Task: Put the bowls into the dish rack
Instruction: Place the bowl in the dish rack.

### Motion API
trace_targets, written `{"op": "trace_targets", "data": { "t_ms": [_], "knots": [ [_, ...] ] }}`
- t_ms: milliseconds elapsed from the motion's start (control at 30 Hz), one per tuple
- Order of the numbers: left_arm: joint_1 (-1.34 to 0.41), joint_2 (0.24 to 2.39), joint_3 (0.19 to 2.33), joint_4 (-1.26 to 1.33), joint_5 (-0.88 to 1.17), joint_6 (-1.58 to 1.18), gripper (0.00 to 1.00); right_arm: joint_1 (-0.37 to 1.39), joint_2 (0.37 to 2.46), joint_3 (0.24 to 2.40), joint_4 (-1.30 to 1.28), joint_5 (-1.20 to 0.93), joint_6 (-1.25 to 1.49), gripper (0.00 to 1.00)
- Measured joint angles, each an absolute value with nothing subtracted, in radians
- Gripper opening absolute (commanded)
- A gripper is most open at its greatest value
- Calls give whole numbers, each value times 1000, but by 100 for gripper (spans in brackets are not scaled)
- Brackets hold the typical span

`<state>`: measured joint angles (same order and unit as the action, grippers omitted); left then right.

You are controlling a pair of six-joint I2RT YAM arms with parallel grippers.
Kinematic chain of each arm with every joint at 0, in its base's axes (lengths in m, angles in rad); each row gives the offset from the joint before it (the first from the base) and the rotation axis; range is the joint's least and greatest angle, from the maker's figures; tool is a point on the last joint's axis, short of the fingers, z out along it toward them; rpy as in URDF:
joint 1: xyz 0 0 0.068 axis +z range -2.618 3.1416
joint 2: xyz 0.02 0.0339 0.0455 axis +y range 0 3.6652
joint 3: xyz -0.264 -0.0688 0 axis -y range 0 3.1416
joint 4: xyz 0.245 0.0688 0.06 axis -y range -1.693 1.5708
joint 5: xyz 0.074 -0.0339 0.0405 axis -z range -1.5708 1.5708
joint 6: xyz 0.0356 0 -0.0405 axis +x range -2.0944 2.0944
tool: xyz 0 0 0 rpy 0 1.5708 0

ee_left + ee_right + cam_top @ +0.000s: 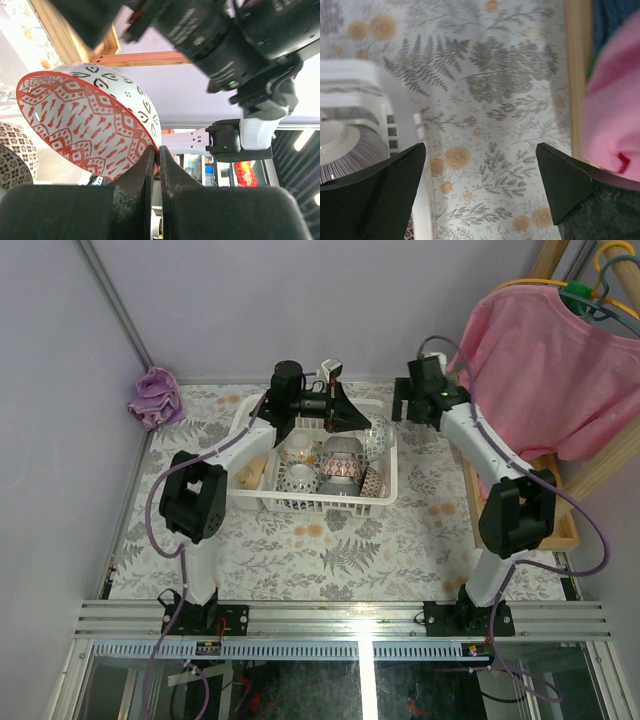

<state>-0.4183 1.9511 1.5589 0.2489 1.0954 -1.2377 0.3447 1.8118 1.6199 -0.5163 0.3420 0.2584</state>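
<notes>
The white dish rack (262, 502) stands mid-table with several patterned bowls in it, among them a flowered one (298, 450) and a grey one (340, 447). My left gripper (358, 418) reaches over the rack's far right corner. In the left wrist view it (159, 152) is shut on the rim of a red-patterned bowl (85, 125), which hangs tilted on its side. The same bowl (380, 437) shows by the rack's right wall in the top view. My right gripper (415, 400) (480, 165) is open over the floral table, just right of the rack wall (370, 80), with nothing between its fingers.
A purple cloth (155, 398) lies at the far left corner. A pink shirt (545, 360) (615, 110) hangs at the right over a wooden frame (560, 525). A yellowish object (252, 472) sits in the rack's side compartment.
</notes>
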Motion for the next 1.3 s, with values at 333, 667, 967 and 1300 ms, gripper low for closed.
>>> {"op": "trace_targets", "data": {
  "t_ms": [333, 667, 967, 1300],
  "knots": [
    [-381, 2166, 1582, 540, 1164, -1396, 0, 268, 1616, 1649, -595, 171, 458, 91],
    [-356, 2279, 1696, 490, 1174, -1335, 0, 274, 1572, 1599, -603, 46, 524, 89],
    [-357, 2320, 1779, 283, 1161, -1164, 0, 275, 1573, 1582, -601, 6, 532, 89],
    [-359, 2354, 1805, 125, 1097, -1033, 0, 276, 1574, 1566, -601, -17, 534, 89]
  ]
}}
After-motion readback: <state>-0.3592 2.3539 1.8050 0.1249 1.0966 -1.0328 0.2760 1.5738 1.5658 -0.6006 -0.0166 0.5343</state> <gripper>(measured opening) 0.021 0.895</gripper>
